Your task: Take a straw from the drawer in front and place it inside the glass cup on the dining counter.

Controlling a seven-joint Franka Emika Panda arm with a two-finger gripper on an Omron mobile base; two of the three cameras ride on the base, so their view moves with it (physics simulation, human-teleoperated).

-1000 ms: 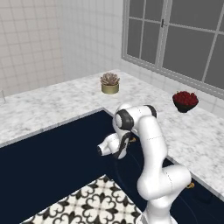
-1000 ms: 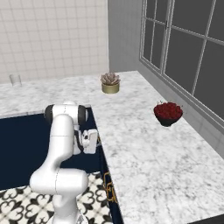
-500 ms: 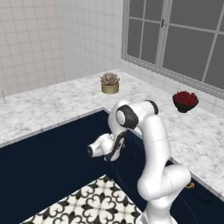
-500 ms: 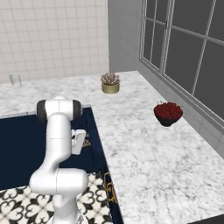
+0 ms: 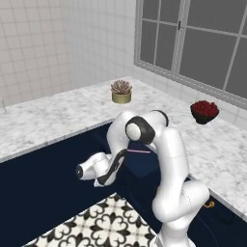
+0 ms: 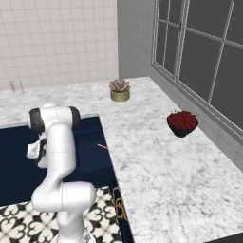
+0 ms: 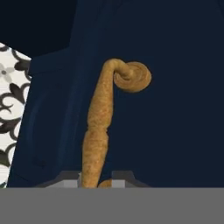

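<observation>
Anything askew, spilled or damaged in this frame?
Nothing stands out. The straw lies whole beside the marble counter, the potted plant and red bowl sit upright there, and the claw straddles a brass handle.

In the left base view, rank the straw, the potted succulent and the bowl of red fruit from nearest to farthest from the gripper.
1. Straw: just right of the gripper, in the drawer.
2. Potted succulent: back counter, further up.
3. Bowl of red fruit: far right counter.

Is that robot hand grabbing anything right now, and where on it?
Yes: the gripper is closed on the drawer's brass bar handle, pinching the bar near one end.
</observation>
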